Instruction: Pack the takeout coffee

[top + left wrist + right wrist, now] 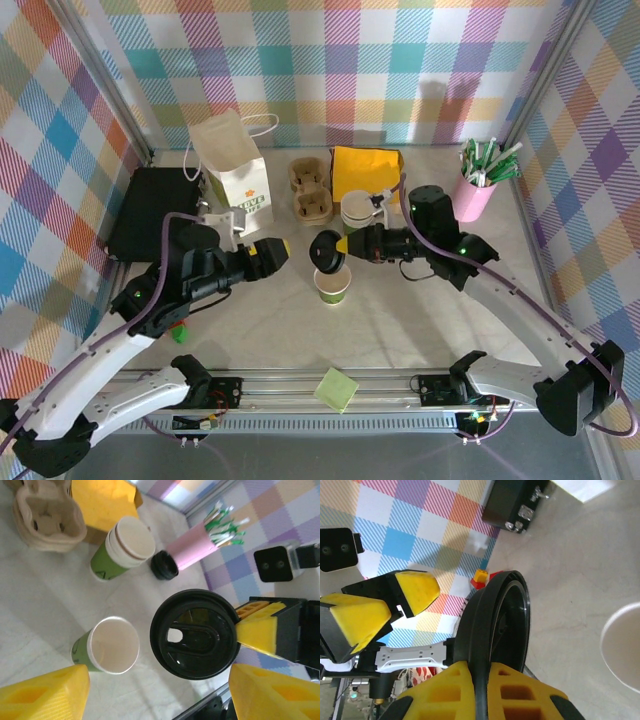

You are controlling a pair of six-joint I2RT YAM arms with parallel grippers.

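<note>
On the pale worktop, the takeout coffee stands upright in the middle, mouth up. The right end effector pinches a black lid near it; the left end effector is spread wide, empty.

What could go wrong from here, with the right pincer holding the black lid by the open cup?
1. The right pincer grips the black lid by its rim, tilted rather than flat over the open cup; pressed on like this, it may seat crooked or slip.
2. The left pincer is open and apart from the cup, so nothing steadies it; a push could tip it.
3. The stack of cups stands close beside the right wrist and might get knocked.
</note>
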